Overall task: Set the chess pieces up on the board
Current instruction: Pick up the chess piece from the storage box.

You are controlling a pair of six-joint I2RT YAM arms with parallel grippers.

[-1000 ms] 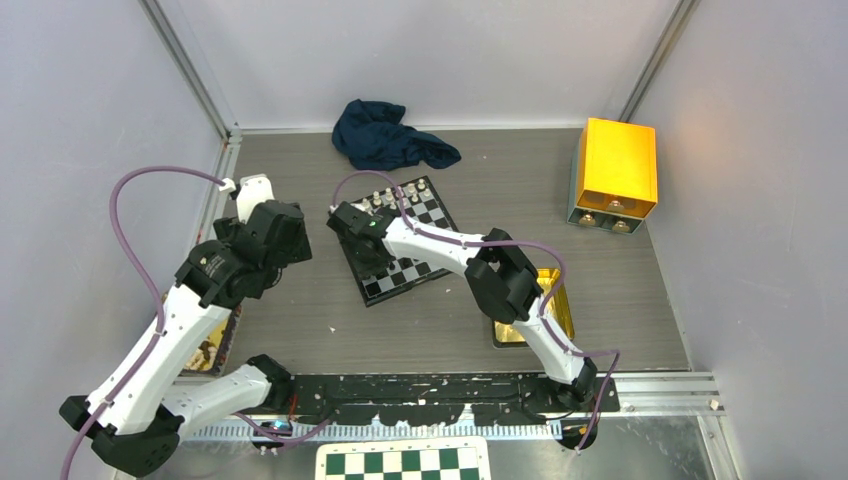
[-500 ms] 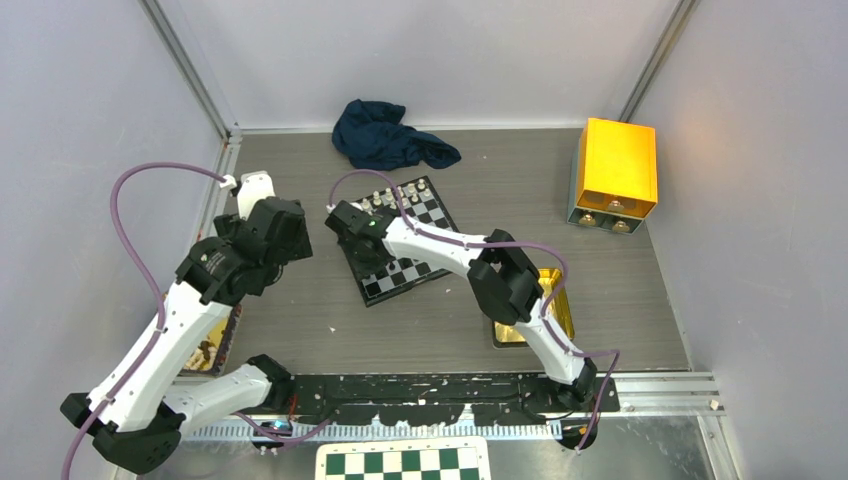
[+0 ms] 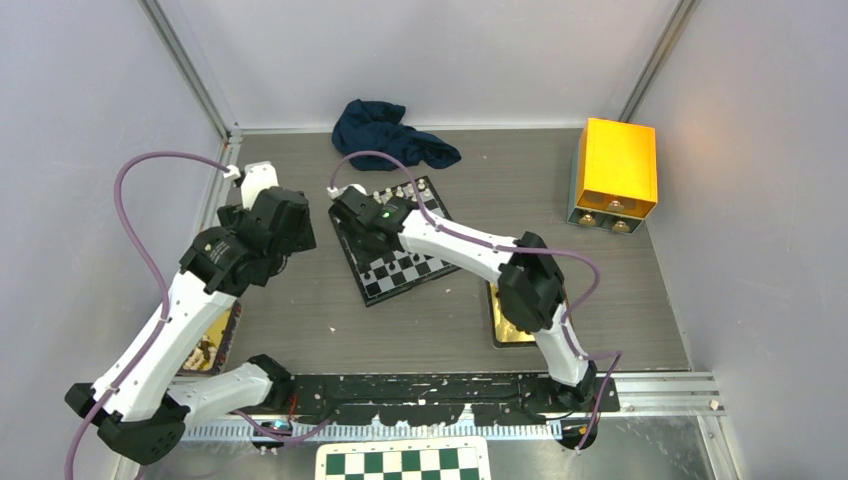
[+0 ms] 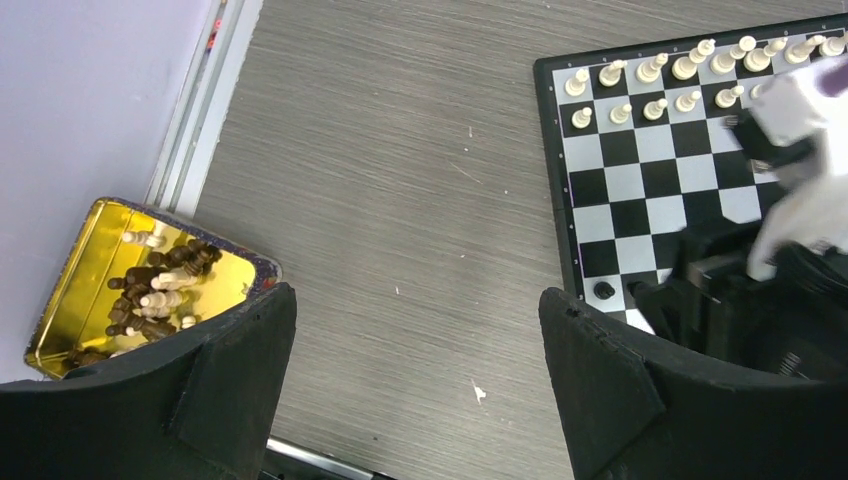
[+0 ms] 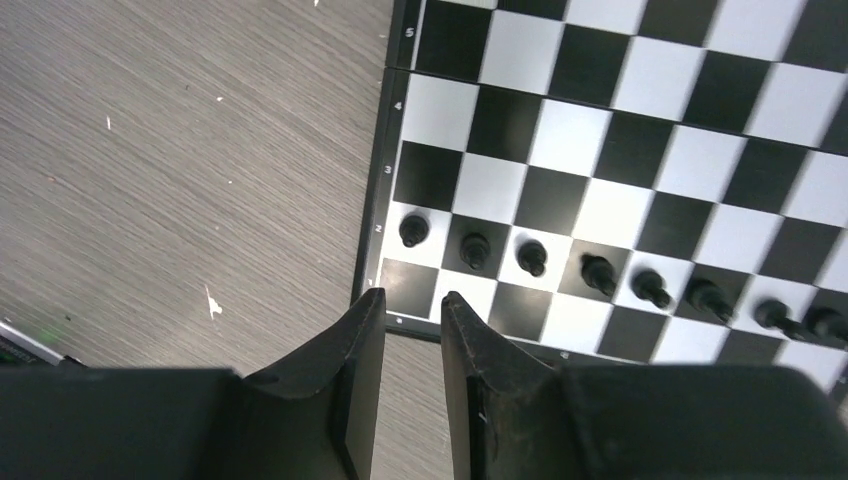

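The board (image 3: 412,270) lies at the table's middle, turned a little. White chess pieces (image 4: 650,70) fill its two far rows. A row of black pawns (image 5: 530,255) stands one row in from the near edge, whose own squares show bare. My right gripper (image 5: 413,298) hovers over the board's near left corner, jaws open a narrow gap with nothing between them. My left gripper (image 4: 416,300) hangs wide open and empty above bare table, between the board (image 4: 640,190) and a gold tin (image 4: 100,290) that holds several black and white pieces.
A dark blue cloth (image 3: 390,135) lies beyond the board. A yellow box (image 3: 615,170) stands at the far right. A second gold tin (image 3: 500,322) sits under the right arm's elbow. A green-and-white checkered board (image 3: 400,462) lies in front of the arm bases.
My right gripper has moved a little toward the far side over the board's left part, and its elbow has swung right. The left arm has edged slightly farther away, still open.
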